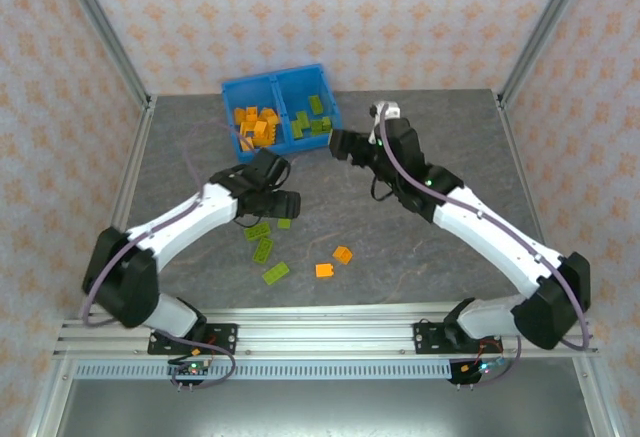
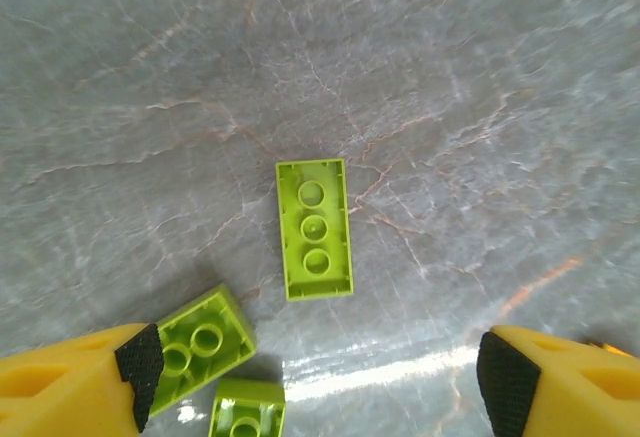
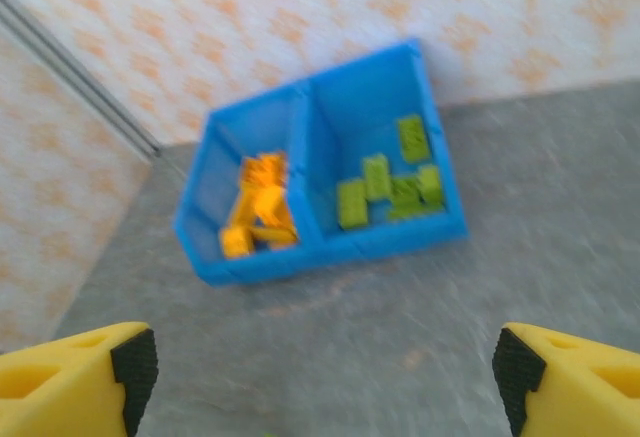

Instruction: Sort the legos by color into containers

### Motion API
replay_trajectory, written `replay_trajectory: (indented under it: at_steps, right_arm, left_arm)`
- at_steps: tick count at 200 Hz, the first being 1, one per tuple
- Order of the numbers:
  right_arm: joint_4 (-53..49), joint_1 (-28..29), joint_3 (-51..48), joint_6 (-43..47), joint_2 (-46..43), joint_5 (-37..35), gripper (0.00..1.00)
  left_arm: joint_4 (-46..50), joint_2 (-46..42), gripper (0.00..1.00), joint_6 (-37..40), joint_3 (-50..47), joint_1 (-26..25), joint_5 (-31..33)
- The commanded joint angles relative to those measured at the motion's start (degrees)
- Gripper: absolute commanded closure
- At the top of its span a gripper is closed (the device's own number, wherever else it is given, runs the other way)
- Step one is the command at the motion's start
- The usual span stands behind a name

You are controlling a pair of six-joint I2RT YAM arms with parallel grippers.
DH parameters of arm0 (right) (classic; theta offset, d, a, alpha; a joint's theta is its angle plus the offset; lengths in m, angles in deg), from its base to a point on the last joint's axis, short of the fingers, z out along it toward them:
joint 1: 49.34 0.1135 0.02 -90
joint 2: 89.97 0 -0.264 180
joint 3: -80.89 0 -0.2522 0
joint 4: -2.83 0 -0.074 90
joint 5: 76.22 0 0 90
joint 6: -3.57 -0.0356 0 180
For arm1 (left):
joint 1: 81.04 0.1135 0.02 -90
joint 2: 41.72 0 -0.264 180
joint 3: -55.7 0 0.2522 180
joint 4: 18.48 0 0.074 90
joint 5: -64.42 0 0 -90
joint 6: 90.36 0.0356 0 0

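The grey marbled bench [image 1: 450, 137] carries everything. The left arm [image 1: 190, 219] reaches in over the loose bricks at the bench's middle. The right arm [image 1: 480, 222] stretches toward the far side, its wrist near the bin's right end.

The blue bin [image 1: 275, 85] sits at the far edge of the bench, split by a central divider. Its left compartment holds a heap of orange legos [image 1: 255, 125] and its right compartment holds green legos [image 1: 312, 119]. The right wrist view shows the same bin [image 3: 300, 257] with orange [image 3: 258, 212] on the left and green [image 3: 390, 192] on the right. That picture is blurred, so the green pieces look like perhaps half a dozen.

The left jaws stand wide apart with nothing between them, black pads [image 2: 140, 362] at either side. The right jaws are also spread wide and empty, pads [image 3: 515, 367] well apart, facing the bin.

On the open bench near the left arm lie four green bricks [image 1: 263, 249], with two orange bricks [image 1: 325, 270] just to their right. Under the left wrist, one long green brick [image 2: 316, 229] lies hollow side up, midway between the pads. Another long green brick [image 2: 205, 342] lies just beside the left pad, and part of another green piece [image 2: 248, 407] shows at the bottom edge.
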Motion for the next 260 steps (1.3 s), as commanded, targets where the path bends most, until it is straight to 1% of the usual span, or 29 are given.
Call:
replay_trajectory:
  at_steps: [1, 8, 29, 35, 60, 105, 112, 126, 136, 148, 153, 166, 185, 189, 205, 234, 260]
  right_arm:
    - [-4.41, 0.22, -5.30, -0.81, -3.79, -6.91, 0.04]
    - [-5.03, 0.24, -6.38, -1.21, -5.02, -7.74, 0.00]
    - [-5.82, 0.19, -8.52, -1.29, -6.31, -9.67, 0.01]
    - [-5.74, 0.20, -8.87, -1.07, -7.98, -9.93, 0.01]
    - [-6.03, 0.19, -8.63, 0.41, -8.18, -9.61, 0.01]
    - [-5.42, 0.19, -7.46, 0.90, -6.93, -8.60, 0.01]
    - [-5.31, 0.20, -7.28, 0.79, -5.54, -8.40, 0.01]
    - [-5.35, 0.19, -6.97, 0.61, -5.03, -8.21, 0.01]
    - [-5.51, 0.24, -6.84, 0.62, -4.89, -8.01, 0.01]
    - [-5.80, 0.20, -6.63, 0.56, -4.98, -8.13, 0.01]
    - [-5.94, 0.19, -6.54, 0.53, -5.12, -8.23, 0.01]
    - [-6.37, 0.20, -6.29, 0.43, -5.22, -8.46, 0.01]
    - [-6.75, 0.20, -6.10, 0.26, -5.52, -8.65, 0.01]
    - [-6.83, 0.19, -6.10, 0.19, -5.72, -8.64, 0.01]
    - [-6.44, 0.20, -6.10, 0.10, -5.96, -8.63, 0.01]
    - [-6.30, 0.19, -6.10, -0.27, -6.05, -8.62, 0.01]
    - [-7.29, 0.19, -6.27, -0.90, -6.26, -8.58, 0.01]
  left_arm:
    - [0.02, 5.81, 0.19, -1.83, 4.50, -0.93, 4.39]
    - [-0.26, 7.93, 0.21, -2.64, 5.16, -1.09, 5.31]
    - [-2.20, 12.55, 0.24, -4.54, 6.08, -1.13, 6.64]
    - [-2.75, 13.74, 0.25, -4.70, 6.28, -1.10, 6.50]
    - [-3.28, 17.64, 0.29, -5.79, 6.81, -1.07, 6.48]
    - [-5.63, 19.30, 0.45, -7.46, 3.23, -1.10, 6.40]
    - [-6.00, 19.53, 0.49, -7.60, 2.81, -1.06, 6.02]
    - [-6.84, 19.48, 0.60, -7.65, 1.92, -1.10, 5.54]
    - [-7.39, 19.03, 0.66, -7.71, 1.30, -1.06, 5.48]
    - [-7.32, 17.98, 0.69, -7.71, 1.22, -1.07, 5.59]
    - [-7.07, 17.41, 0.70, -9.24, 1.39, -1.12, 5.69]
    - [-6.03, 15.24, 0.72, -9.04, 2.64, -1.07, 5.62]
    - [-4.83, 11.11, 0.72, -8.33, 6.45, -1.13, 5.65]
    - [-4.45, 10.55, 0.72, -6.45, 7.84, -1.07, 5.80]
    - [-2.85, 10.12, 0.72, -3.71, 14.51, -1.10, 7.89]
    - [-2.87, 15.06, 0.72, 1.04, 27.57, -1.03, 15.00]
    - [-8.78, 22.27, 0.73, 5.17, 36.97, 0.04, 20.16]
